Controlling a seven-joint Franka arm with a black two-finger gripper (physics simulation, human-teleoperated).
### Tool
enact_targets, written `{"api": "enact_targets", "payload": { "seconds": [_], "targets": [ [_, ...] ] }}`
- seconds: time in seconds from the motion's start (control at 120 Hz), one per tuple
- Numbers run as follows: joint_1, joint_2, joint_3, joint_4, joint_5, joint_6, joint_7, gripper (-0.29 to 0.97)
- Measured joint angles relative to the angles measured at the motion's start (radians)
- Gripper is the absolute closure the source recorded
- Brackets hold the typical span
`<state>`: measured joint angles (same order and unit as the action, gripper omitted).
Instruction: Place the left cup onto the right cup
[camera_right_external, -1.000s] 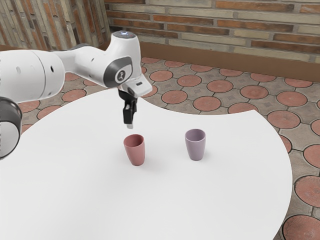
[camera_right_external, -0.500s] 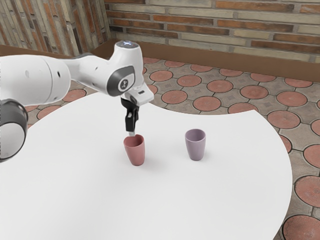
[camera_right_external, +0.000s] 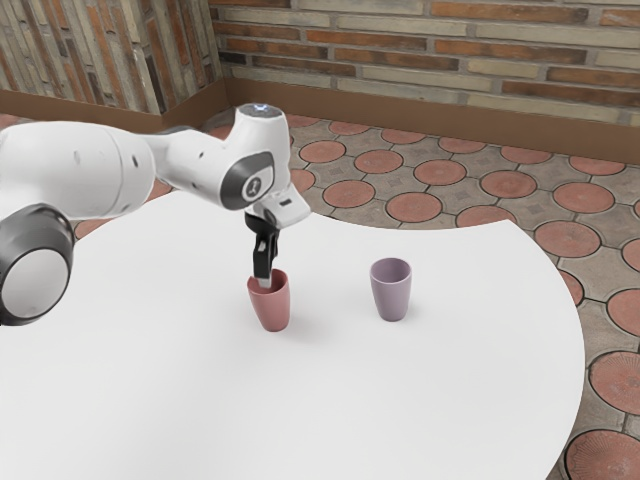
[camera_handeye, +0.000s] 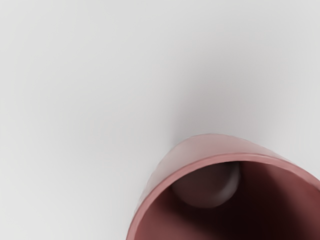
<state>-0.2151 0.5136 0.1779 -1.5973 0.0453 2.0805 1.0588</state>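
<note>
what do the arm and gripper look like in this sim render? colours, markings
The arm has glossy white, rounded links with dark grey joint covers: a large cap and a smaller wrist cap bearing a small white mark. The gripper is slim and black, pale at its tip.

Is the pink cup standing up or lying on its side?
Upright. The pink cup stands on its base on the white table, open mouth facing up, with the tool at its rim.

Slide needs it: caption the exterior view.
Franka arm at rim of the pink cup; purple cup apart on the white table.
</note>
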Motion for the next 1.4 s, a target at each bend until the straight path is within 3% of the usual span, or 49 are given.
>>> {"api": "enact_targets", "payload": {
  "seconds": [0.658,1.4],
  "targets": [
    [0.003,0.013,0.000,0.002,0.001,0.044,0.007,0.70],
    [0.002,-0.004,0.000,-0.005,-0.013,0.053,-0.003,0.79]
  ]
}}
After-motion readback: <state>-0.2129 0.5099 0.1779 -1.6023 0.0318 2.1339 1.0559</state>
